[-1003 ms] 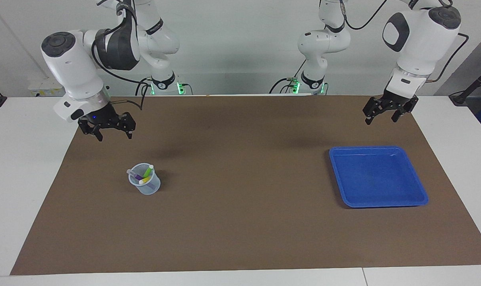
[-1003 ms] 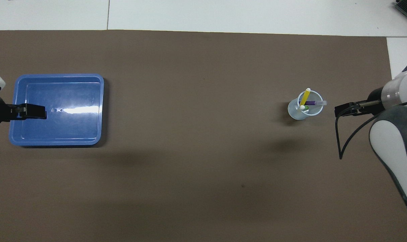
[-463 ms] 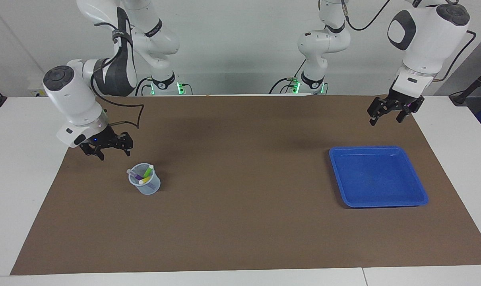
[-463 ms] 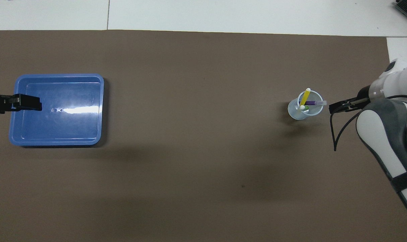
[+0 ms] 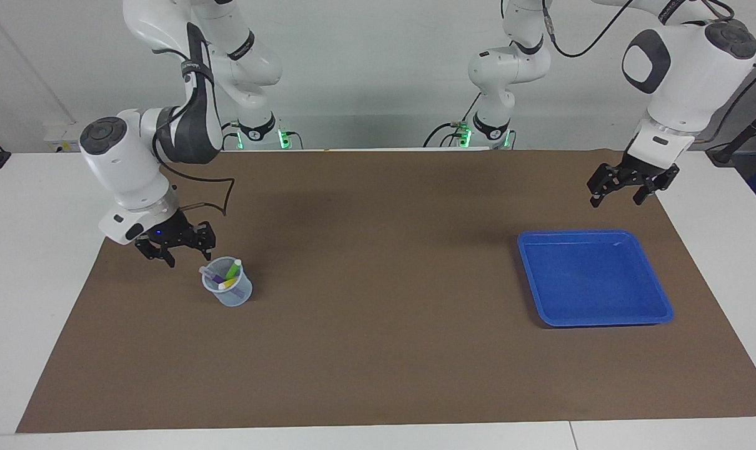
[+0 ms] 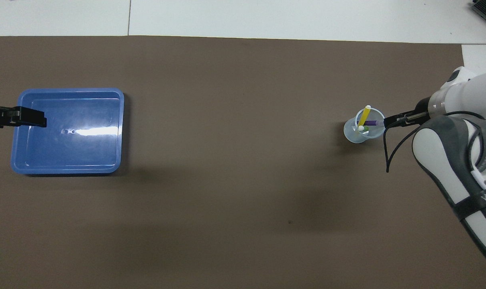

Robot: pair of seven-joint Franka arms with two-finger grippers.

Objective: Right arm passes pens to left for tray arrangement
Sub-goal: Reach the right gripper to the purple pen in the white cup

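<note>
Since the earlier frames, the right gripper (image 5: 181, 249) has come down and across toward the cup (image 5: 228, 289), and now hangs low just beside its rim, on the side toward the right arm's end of the table; the left gripper (image 5: 625, 189) has drifted slightly outward and waits in the air near the tray's robot-side edge, its fingers spread wide. Nearest the robots sits nothing but bare brown mat (image 5: 378, 350); a little farther out, toward the right arm's end, stands the small translucent cup, with the pens (image 5: 223, 275) leaning in it: purple, green and yellow, pale ends up, the purple one tilted toward the gripper. The right gripper's fingers look only partly apart and grip nothing; how narrow they stand I cannot tell. About as far out, toward the left arm's end, lies the blue tray (image 5: 656, 294), with no pen in it yet. My judgement: the risk lies in the cup. It looks light and unsecured, so a finger catching its rim, or a slanted pull on the leaning purple pen, could tip it and scatter all three. Closing on two crossed pens at once would also spoil the handover.
</note>
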